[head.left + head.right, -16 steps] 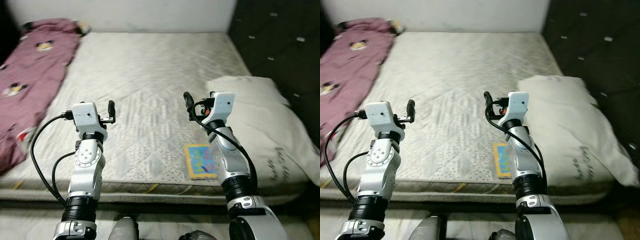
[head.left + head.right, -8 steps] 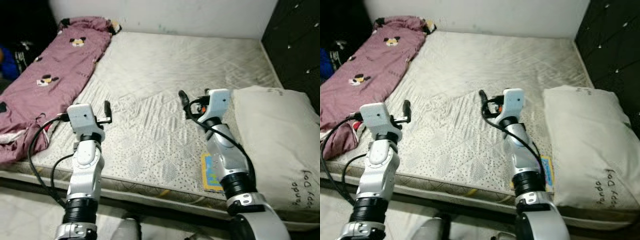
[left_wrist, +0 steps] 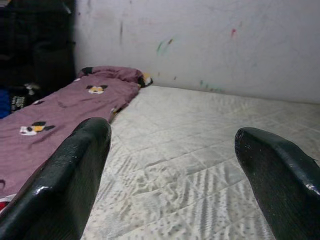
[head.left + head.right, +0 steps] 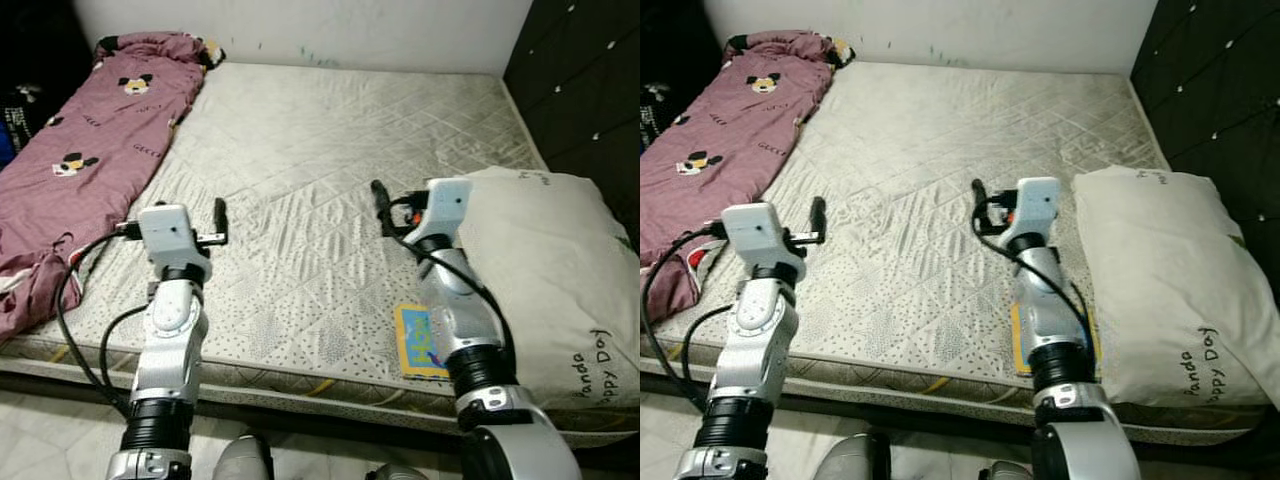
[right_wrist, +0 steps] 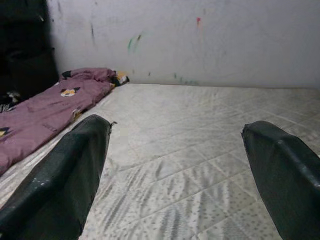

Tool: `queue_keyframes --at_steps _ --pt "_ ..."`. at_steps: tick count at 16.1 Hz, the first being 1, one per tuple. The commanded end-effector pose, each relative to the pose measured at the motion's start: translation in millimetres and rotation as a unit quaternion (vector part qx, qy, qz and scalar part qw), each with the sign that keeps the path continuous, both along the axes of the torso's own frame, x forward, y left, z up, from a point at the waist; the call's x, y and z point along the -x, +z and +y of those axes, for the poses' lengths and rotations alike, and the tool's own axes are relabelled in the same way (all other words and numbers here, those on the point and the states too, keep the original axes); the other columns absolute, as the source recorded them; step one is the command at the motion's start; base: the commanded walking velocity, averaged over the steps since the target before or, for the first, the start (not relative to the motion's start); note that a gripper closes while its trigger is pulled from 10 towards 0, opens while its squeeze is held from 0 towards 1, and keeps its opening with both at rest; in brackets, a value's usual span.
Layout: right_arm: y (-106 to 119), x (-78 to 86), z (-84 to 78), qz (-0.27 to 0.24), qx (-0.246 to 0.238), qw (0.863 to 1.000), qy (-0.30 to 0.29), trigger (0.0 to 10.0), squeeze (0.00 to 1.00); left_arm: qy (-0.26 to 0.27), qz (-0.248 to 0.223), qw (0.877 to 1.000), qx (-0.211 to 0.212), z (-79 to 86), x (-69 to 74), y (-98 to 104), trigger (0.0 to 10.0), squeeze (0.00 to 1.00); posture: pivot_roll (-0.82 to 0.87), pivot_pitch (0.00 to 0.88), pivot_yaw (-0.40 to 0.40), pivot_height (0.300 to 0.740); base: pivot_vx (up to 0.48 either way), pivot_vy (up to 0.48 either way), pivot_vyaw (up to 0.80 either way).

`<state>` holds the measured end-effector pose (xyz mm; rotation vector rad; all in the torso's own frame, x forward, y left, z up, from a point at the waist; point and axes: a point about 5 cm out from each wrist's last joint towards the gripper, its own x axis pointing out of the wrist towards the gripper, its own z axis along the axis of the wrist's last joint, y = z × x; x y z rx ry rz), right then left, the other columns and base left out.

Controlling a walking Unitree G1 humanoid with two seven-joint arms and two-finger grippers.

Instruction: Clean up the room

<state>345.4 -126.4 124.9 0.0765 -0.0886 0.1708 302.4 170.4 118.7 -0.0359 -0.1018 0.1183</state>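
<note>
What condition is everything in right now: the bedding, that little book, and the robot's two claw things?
Purple blanket: crumpled along the bed's left side, one end lying just short of the front edge.
Pillow: lying flat at the bed's right side.
Picture book: closed, flat near the mattress's front edge.
Mattress: bare.
Left gripper: jaws open, holding nothing.
Right gripper: jaws open, holding nothing.
</note>
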Motion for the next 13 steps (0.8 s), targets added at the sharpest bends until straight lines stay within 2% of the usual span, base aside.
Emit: queue_keyframes --at_steps 1,6,7,11,13 --pt "-2.2 -0.6 -1.4 0.008 0.006 1.0 -0.005 10.0 0.0 0.001 0.002 1.0 -0.001 2.3 1.1 0.6 10.0 0.0 -0.02 0.0 0.014 0.74 0.0 0.0 0.0" --pt "-3.9 -2.0 -2.1 0.018 0.008 1.0 -0.007 10.0 0.0 -0.002 0.006 1.0 0.002 1.8 1.1 -0.7 10.0 0.0 -0.02 0.0 0.01 0.74 0.0 0.0 0.0" --pt "-4.4 -3.0 -2.6 0.022 0.009 1.0 -0.01 10.0 0.0 -0.003 0.009 1.0 0.007 1.8 0.1 -1.6 10.0 0.0 -0.02 0.0 0.009 0.74 0.0 0.0 -0.8" --pt "-2.3 -3.7 -3.9 0.015 0.008 1.0 -0.011 10.0 0.0 -0.01 0.008 1.0 0.014 0.1 -2.0 -0.9 10.0 0.0 -0.03 0.0 0.007 0.74 0.0 0.441 -0.74" --pt "-1.6 -3.9 -4.0 0.013 0.006 1.0 -0.01 10.0 0.0 -0.011 0.007 1.0 0.014 -0.5 -2.4 -0.5 10.0 0.0 -0.03 0.0 0.007 0.74 0.0 0.48 0.0"
